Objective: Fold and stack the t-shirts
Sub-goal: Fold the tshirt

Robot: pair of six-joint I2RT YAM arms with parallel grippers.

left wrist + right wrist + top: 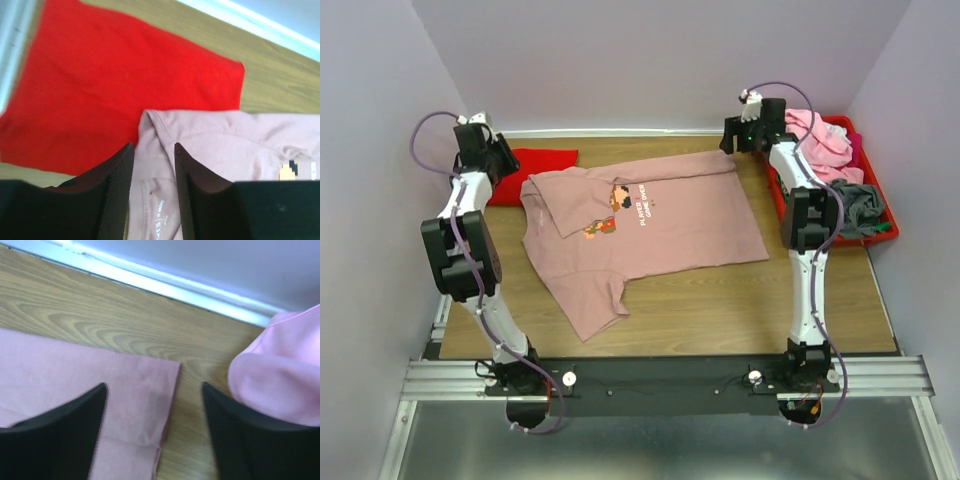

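Dusty-pink soft t-shirt lies across the wooden desk, long axis left-right, collar leftward.
Lilac walls all round; left hand slightly parted over the collar, right hand wide apart by the hem.

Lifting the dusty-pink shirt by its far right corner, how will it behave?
Probably floppy: the dusty-pink t-shirt lies flat with soft creases and folded-over edges, so it should drape and trail, not hold shape. Likely light: its thin hem lies flush on the wooden table. Pushed, it would probably bunch rather than slide whole.
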